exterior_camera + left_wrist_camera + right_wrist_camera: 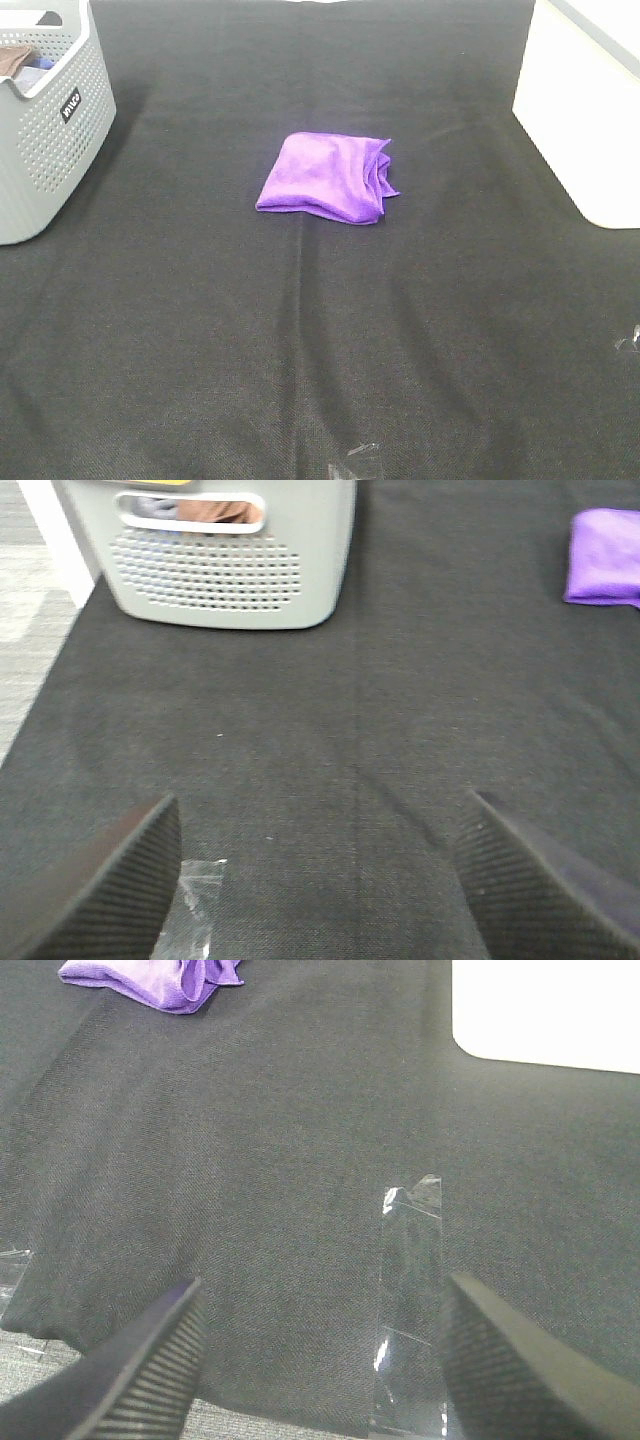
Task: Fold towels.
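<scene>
Where it lies folded, purple towel [325, 178], fuzzy, rumpled layered edges, both jaws spread, empty

Black table [300, 350] carries purple towel [325, 178], basket [45, 130], white box [585, 110].

Even, soft overhead light covers the dark tabletop [300, 350], with only a faint shadow beside the grey basket [45, 130]. The white bin [585, 110] is overexposed and featureless. Both wrist views are slightly soft, and clear tape [410, 1300] catches small glints.
</scene>
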You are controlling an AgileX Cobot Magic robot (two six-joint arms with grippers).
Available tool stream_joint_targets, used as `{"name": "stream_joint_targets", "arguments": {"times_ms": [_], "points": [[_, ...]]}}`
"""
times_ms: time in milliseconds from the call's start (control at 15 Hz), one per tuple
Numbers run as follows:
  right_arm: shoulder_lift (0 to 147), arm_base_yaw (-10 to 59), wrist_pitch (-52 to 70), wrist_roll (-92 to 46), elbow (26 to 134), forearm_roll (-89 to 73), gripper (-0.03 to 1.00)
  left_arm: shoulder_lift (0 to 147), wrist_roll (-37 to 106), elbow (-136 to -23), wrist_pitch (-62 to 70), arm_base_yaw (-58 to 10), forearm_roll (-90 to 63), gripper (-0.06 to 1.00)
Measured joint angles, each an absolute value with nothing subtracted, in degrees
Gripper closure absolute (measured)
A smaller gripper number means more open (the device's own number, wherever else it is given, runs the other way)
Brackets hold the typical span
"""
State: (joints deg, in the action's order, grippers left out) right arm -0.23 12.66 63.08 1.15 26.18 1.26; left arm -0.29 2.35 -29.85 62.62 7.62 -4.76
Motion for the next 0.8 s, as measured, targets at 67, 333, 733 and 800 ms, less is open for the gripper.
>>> {"name": "stream_joint_targets", "arguments": {"times_ms": [67,333,733,800], "points": [[-0.2,11.3,63.1,1.1,26.2,1.2,0.30,-0.3,2.3,-29.9,62.6,6.8,-4.8,0.24],[-0.2,5.9,63.1,1.1,26.2,1.1,0.30,-0.3,2.3,-29.9,62.5,6.3,-4.9,0.24],[-0.2,5.9,63.1,1.1,26.2,1.1,0.30,-0.3,2.3,-29.9,61.9,6.3,-4.9,0.24],[-0.2,5.9,63.1,1.1,26.2,1.1,0.30,-0.3,2.3,-29.9,61.9,6.3,-4.9,0.24]]}}
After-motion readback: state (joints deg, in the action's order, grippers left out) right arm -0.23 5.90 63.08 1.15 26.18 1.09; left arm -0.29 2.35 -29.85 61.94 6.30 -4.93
